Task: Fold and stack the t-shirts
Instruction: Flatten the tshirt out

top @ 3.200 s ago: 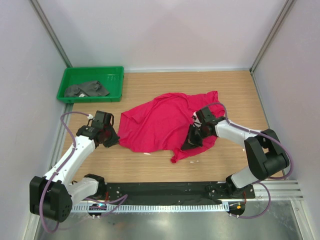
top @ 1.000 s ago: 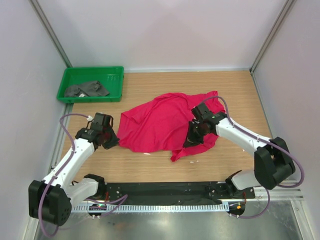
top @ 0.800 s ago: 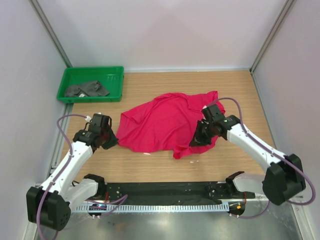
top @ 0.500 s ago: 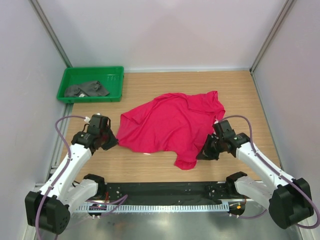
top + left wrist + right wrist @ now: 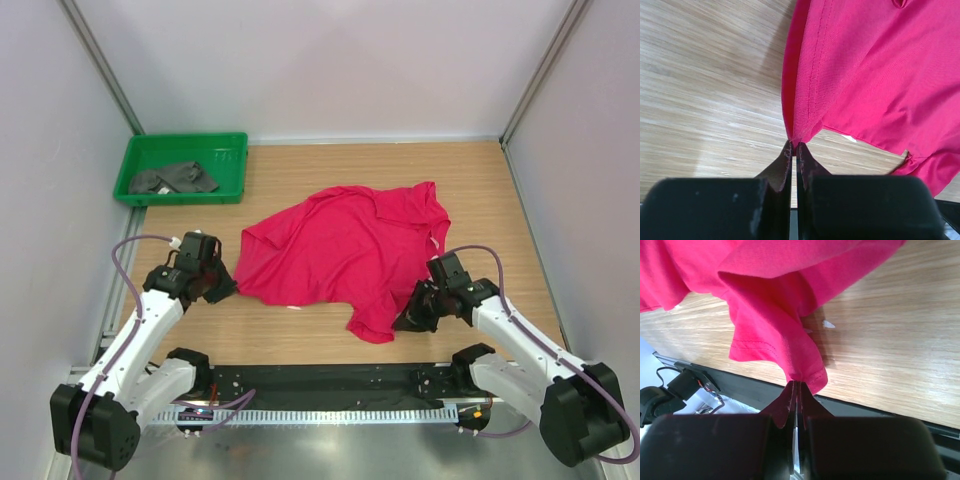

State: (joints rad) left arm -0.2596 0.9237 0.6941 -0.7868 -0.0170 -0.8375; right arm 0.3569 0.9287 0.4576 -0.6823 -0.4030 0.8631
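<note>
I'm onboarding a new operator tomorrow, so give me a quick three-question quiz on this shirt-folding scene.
1. True or false: the left gripper is open and clear of the red t-shirt.
2. Where does the dark grey t-shirt lie? A) in the green tray B) on the red t-shirt C) in a gripper
3. How many grippers are pinching the red t-shirt?

Key
1. False: it is shut on the shirt's edge.
2. A.
3. Two: the right gripper grips an edge as well.
</note>
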